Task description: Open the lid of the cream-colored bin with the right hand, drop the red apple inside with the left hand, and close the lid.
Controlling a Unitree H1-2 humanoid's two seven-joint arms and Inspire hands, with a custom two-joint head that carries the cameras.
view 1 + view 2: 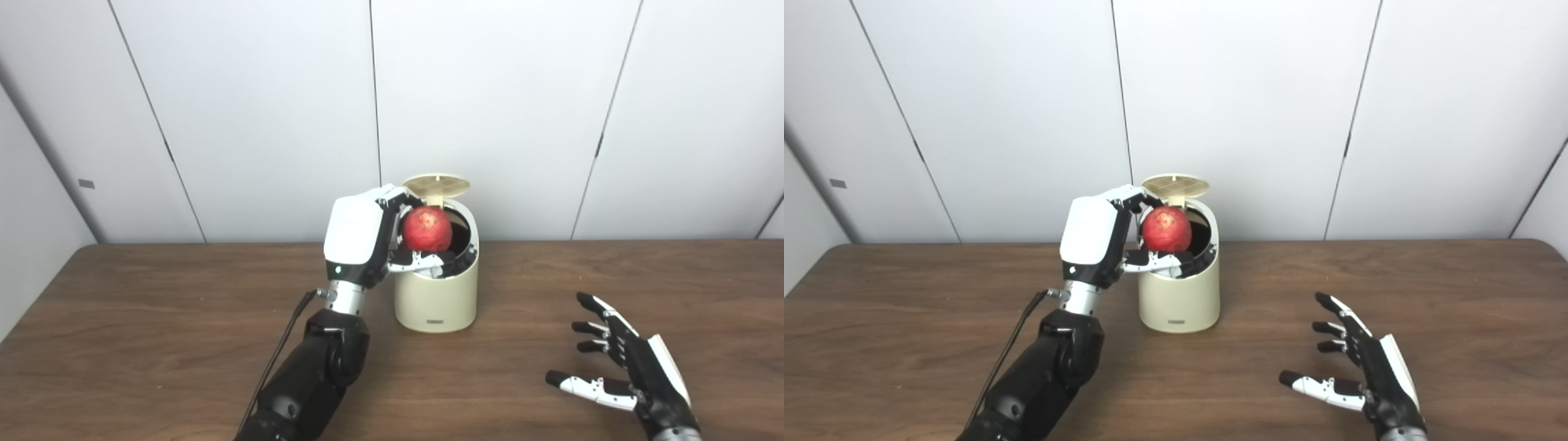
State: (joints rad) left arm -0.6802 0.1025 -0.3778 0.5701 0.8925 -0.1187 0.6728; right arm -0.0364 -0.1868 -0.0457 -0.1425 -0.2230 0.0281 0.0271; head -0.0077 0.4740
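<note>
The cream-colored bin (pixel 436 300) stands on the wooden table (pixel 153 318) near its far edge. Its round lid (pixel 437 184) is tipped up at the back, and the dark opening shows. My left hand (pixel 361 242) is shut on the red apple (pixel 427 229) and holds it right over the bin's opening, at the rim. My right hand (pixel 618 367) is open and empty, low over the table to the front right of the bin, well apart from it.
White wall panels (pixel 490 92) rise just behind the table's far edge. My left forearm (pixel 306 380) reaches in from the bottom edge, left of the bin.
</note>
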